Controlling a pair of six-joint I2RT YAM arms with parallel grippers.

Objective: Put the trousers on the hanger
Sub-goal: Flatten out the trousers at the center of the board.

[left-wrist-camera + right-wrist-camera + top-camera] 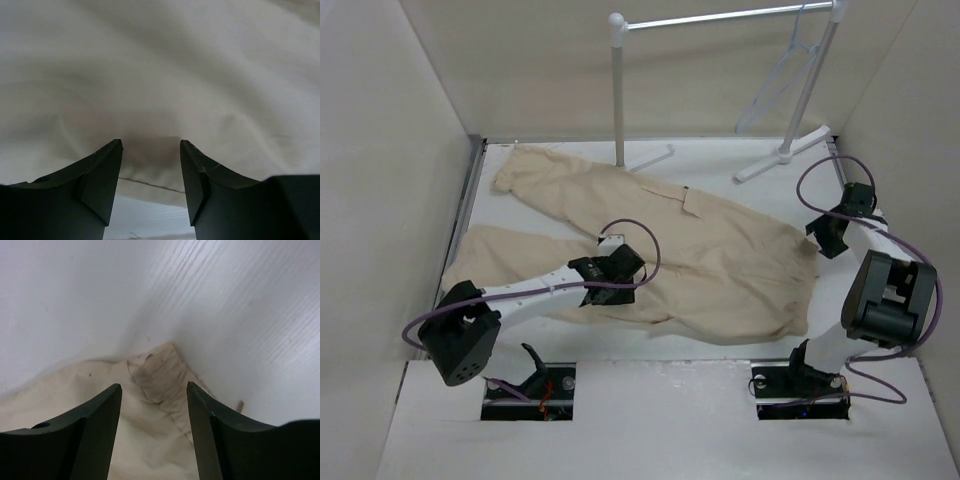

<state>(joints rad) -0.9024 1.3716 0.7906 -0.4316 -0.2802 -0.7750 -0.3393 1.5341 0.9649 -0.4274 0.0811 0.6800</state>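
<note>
The beige trousers (710, 255) lie flat across the white table, legs stretching to the left and waist to the right. The pale hanger (782, 72) hangs from the rack rail at the back right. My left gripper (620, 268) is low over the near leg, open, with cloth and its side edge between the fingers (150, 165). My right gripper (825, 238) is open at the waist's right corner; the waistband corner (157, 372) lies between its fingers. Neither holds anything.
A white garment rack with a metal rail (720, 18), two posts (617, 90) and feet (785, 155) stands at the back. White walls close in the left, right and back sides. Bare table (225, 300) lies right of the waist.
</note>
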